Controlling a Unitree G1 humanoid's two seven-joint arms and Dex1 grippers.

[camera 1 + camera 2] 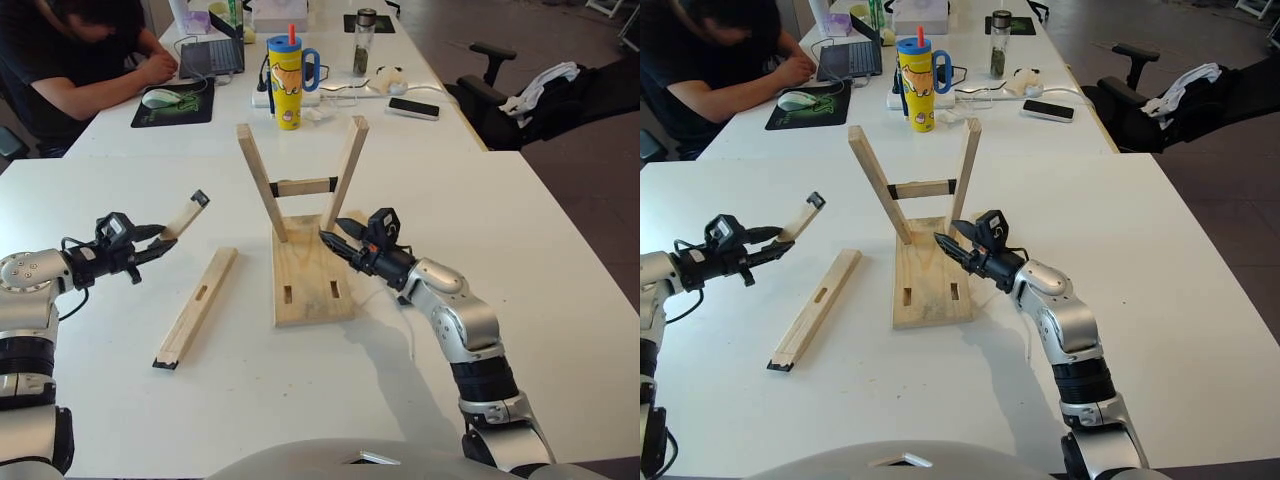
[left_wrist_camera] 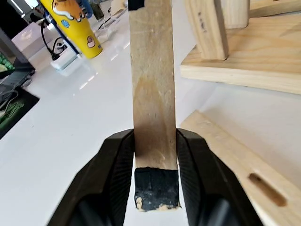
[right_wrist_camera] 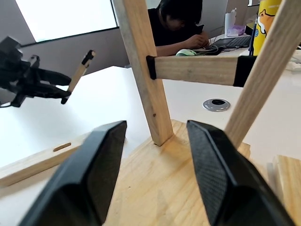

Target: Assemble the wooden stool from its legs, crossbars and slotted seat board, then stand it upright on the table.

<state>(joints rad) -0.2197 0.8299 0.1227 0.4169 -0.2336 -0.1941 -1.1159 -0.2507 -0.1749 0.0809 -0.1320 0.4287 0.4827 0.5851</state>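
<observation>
1. Tabletop (image 1: 560, 260): white; carries all stool parts except the loose crossbar.

2. Seat board (image 1: 312, 305): lies flat at the centre of the tabletop, underside up. Two empty slots (image 1: 288, 293) show in its near half.

3. Fitted legs: the left leg (image 1: 262, 182) and right leg (image 1: 346, 170) stand in the far half of the seat board. They point upward and splay apart toward their free ends. A short fitted crossbar (image 1: 304, 187) with black end caps joins them about halfway up.

4. Loose leg (image 1: 197, 306): lies flat on the tabletop to the left of the seat board, apart from it. It carries one slot on its upper face and a black cap on its near end.

5. Right end effector (image 1: 329, 228): held low over the seat board, just beside the foot of the right leg. Its fingers are spread and grip nothing.

6. Left end effector (image 1: 165, 240): raised above the tabletop, left of the loose leg. Its fingers are pinched on the loose crossbar (image 1: 188, 212) near one black-capped end. The free end angles up and away from the robot.

7. Yellow tumbler (image 1: 287, 85): stands upright on the far table behind the stool.
</observation>
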